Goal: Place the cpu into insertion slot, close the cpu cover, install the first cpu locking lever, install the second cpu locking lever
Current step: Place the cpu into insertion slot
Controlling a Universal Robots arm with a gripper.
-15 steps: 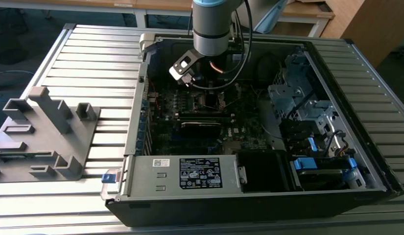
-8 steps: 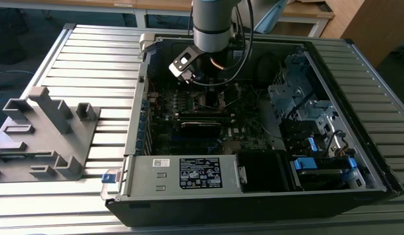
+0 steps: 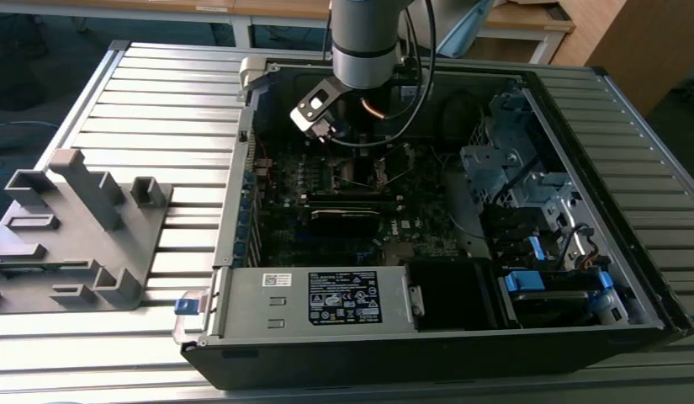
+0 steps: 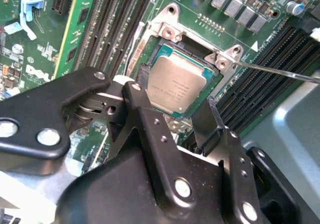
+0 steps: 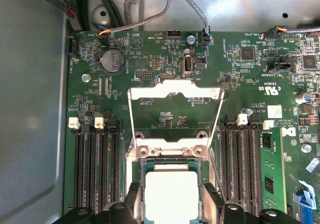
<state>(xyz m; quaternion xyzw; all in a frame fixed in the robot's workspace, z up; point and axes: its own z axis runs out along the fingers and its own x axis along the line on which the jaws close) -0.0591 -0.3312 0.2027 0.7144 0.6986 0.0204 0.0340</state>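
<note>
Exterior view first: an open computer case (image 3: 437, 362) lies on its side on a slatted metal worktop (image 3: 156, 93), and the arm (image 3: 367, 42) reaches down into its far end, over the motherboard. A labelled power supply (image 3: 324, 299) fills the near corner of the case. A grey plastic fixture (image 3: 77, 227) stands on the worktop towards the exterior view's left, well apart from the case.

Second wrist view: the gripper (image 4: 172, 99) is low over the socket. Its black fingers (image 4: 137, 104) are spread wider than the cpu (image 4: 175, 84), with gaps beside its edges, so they do not have it clamped. The cpu lies flat and square within the socket's outline, silver top upward. A thin metal rod (image 4: 280, 71) runs out from one socket corner, lying free across the memory slots beside it.

First wrist view: the cpu (image 5: 171, 196) again sits between the fingers (image 5: 134, 201) of the gripper (image 5: 172, 204), down in the socket. The cpu cover (image 5: 175, 87) is swung open, leaning back from its hinge at the socket's edge, with green motherboard (image 5: 240, 74) showing through its centre window. Rows of memory slots (image 5: 97, 169) flank the socket on both sides, and a coin cell (image 5: 112, 60) sits further up the board
</note>
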